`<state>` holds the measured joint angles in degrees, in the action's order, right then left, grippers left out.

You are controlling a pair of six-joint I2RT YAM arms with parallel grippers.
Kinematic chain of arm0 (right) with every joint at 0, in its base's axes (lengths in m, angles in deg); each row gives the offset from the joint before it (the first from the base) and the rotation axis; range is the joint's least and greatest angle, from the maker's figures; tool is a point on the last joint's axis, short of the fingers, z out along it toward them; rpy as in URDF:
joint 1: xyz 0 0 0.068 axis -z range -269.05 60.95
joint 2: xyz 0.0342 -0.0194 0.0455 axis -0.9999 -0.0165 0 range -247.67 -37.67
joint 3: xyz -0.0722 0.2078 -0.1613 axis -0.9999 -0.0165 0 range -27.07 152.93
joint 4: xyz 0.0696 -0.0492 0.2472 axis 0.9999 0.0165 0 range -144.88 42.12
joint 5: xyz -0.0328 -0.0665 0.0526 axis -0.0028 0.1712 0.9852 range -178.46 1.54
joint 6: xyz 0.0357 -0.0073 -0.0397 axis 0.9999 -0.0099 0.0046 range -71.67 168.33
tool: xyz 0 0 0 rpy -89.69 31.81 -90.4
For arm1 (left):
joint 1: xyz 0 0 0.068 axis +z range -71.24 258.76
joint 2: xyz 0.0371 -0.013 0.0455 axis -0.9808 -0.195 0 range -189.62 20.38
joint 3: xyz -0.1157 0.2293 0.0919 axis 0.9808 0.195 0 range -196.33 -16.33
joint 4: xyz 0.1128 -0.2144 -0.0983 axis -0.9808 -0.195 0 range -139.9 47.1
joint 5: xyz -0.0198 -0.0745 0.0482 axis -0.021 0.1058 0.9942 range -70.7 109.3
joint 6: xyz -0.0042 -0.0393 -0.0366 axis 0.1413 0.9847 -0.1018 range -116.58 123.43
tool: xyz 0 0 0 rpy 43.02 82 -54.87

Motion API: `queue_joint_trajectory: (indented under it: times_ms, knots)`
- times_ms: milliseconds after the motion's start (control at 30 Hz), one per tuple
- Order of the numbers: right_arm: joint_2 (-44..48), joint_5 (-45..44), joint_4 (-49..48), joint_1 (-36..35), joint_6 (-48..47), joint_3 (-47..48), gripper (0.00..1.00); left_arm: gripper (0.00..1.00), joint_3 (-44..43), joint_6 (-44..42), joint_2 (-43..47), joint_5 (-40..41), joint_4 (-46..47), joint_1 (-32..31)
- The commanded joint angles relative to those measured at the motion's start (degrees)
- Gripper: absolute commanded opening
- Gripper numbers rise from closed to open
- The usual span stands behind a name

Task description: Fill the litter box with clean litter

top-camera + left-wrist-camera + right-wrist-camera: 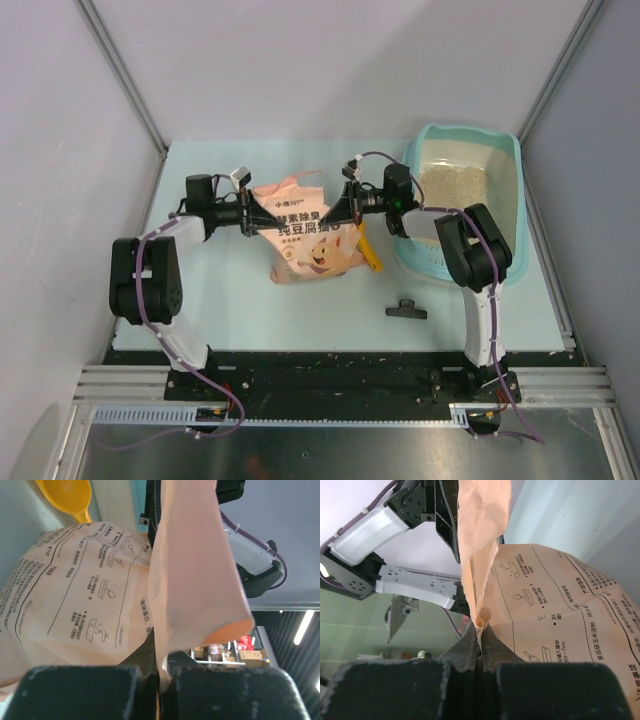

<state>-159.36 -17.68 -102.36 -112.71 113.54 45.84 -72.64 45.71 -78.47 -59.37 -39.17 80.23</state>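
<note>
Litter box (512, 180): light-teal plastic tray with rounded corners and a raised rim. Sits far right on the table (240, 320), long axis near-to-far. Pale, grainy litter (452, 185) covers its floor. Left of it, a soft, creased pink-orange bag (305, 245) with black print, top edge running left-right. Left gripper (262, 215) and right gripper (343, 210) each pinch a side of the bag below its top edge. Glossy yellow scoop (371, 252) at the bag's right edge.

Bare table (225, 300) left of the bag (300, 240); scoop (371, 252), perhaps a clip (406, 311), and litter box (465, 130) crowd the right.
</note>
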Motion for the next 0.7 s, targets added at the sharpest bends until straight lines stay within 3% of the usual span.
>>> queue_joint_trajectory:
  times_ms: [0, 167, 400, 567, 667]
  knots:
    - [1.54, 2.08, 11.33, 5.2, 3.97, 5.49, 0.0, 0.0, -2.84, 9.3, -0.38, -4.48, 0.4, 3.26]
    - [-0.12, 0.68, 24.0, 5.38, 1.59, 11.46, 0.0, 0.0, 0.67, 12.38, 0.32, -3.51, 0.23, 5.9]
    - [-2.24, 3.22, 25.15, 3.18, 3.7, 16.21, 0.0, 0.0, 5.25, 15.37, 0.67, -1.4, -1.79, 7.49]
    - [-1.97, 4.71, 26.13, 2.66, 3.09, 15.34, 0.0, 0.0, 4.73, 13.53, 1.55, 0.27, -3.29, 8.1]
    - [-2.32, 4.01, 28.32, 2.65, 1.77, 16.21, 0.0, 0.0, 2.18, 6.78, 4.79, 1.41, -3.29, 10.9]
